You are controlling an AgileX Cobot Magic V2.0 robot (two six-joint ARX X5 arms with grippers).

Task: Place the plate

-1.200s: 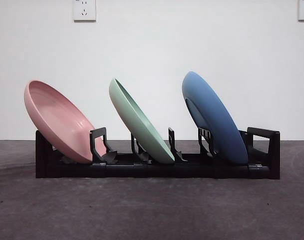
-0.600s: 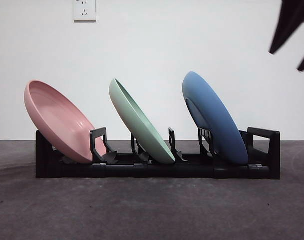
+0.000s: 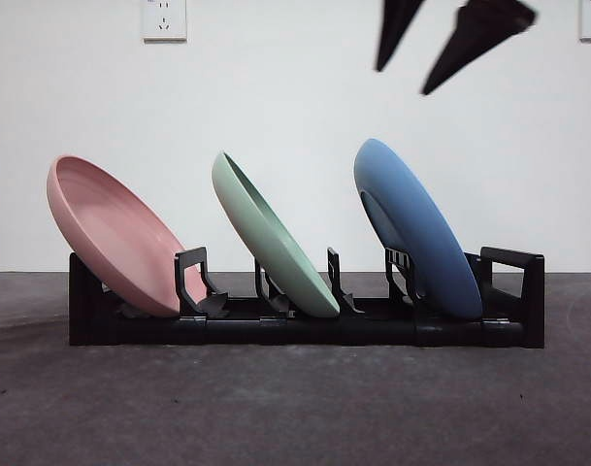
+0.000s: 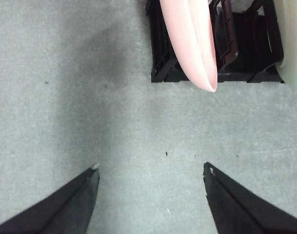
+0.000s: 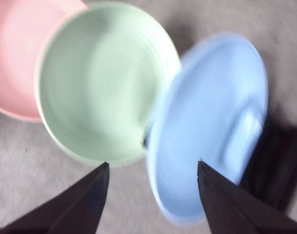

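— What sort of place is this?

— A bare test room or lab bench, by the look of it, not a kitchen. A plain white wall (image 3: 276, 87) with two white wall sockets (image 3: 164, 18) stands behind a dark grey, felt-like table top (image 3: 295, 408).

— And the dishes?

— Only a black plastic plate rack (image 3: 305, 325) stands there, with nothing else of a household around it.

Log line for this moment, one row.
right gripper open above blue plate | left gripper open, waiting | three plates in rack
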